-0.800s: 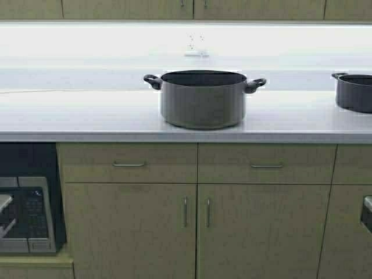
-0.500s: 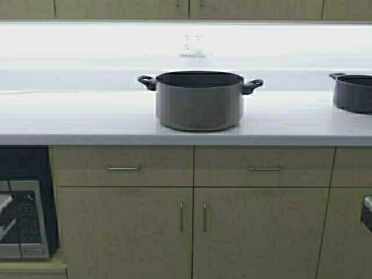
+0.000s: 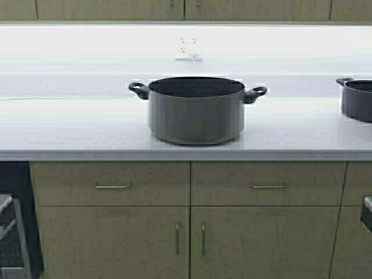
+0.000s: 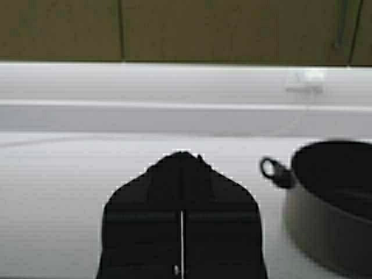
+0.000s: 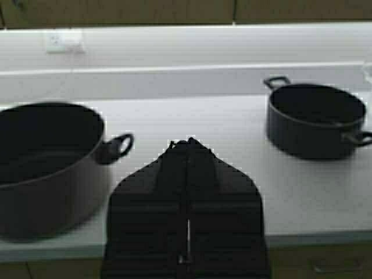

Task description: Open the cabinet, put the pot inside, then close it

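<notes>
The pot is large and dark grey with two black loop handles. It stands upright and empty at the middle of the white counter. It also shows in the left wrist view and the right wrist view. The cabinet hangs above, doors closed, with only its lower edge and handle tips showing. My left gripper is shut and empty, held before the counter to the pot's left. My right gripper is shut and empty, to the pot's right.
A smaller, darker pot stands at the counter's right end. Base cabinets with drawer pulls and closed doors are below the counter. A microwave sits low at the left edge. A wall outlet is behind the pot.
The robot has driven closer to the counter. The pot looks larger and lower in the high view, and the microwave has slid towards the left edge.
</notes>
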